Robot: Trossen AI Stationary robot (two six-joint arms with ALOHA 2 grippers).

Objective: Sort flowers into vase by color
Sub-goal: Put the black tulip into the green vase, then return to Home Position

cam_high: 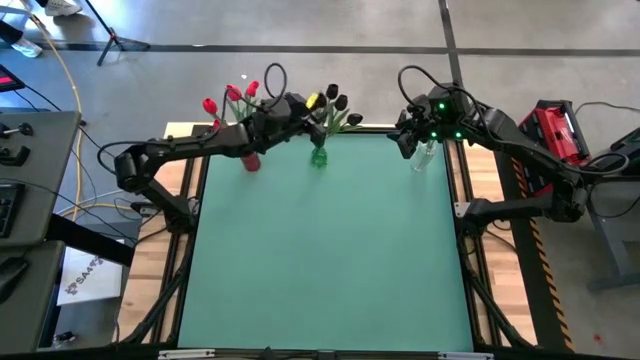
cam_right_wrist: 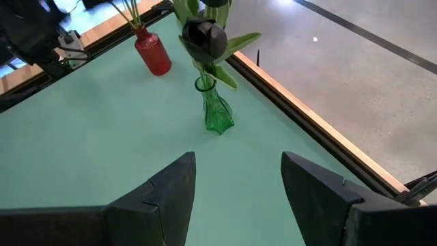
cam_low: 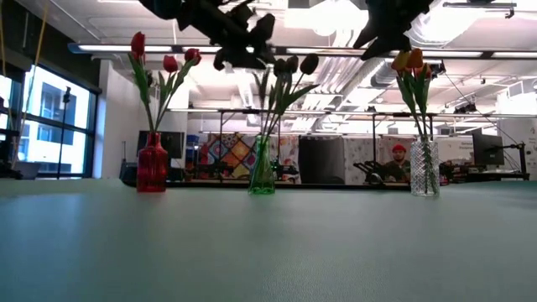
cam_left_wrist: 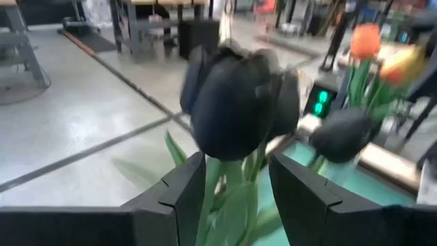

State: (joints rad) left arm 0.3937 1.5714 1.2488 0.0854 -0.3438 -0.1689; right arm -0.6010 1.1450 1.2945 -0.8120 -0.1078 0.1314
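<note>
From above, the left gripper (cam_high: 300, 108) reaches over the far edge of the table (cam_high: 330, 250), at the black flowers (cam_high: 335, 100) in the green vase (cam_high: 318, 157). The right gripper (cam_high: 412, 140) hangs near the clear vase (cam_high: 424, 155), and the green mat in front is free.

At table level, three vases stand in a row: red vase (cam_low: 152, 168), green, clear.

The left wrist shows the fingers (cam_left_wrist: 184, 191) parted around green stems under a black bud, not pressing.

The right wrist shows jaws wide apart, holding nothing.
</note>
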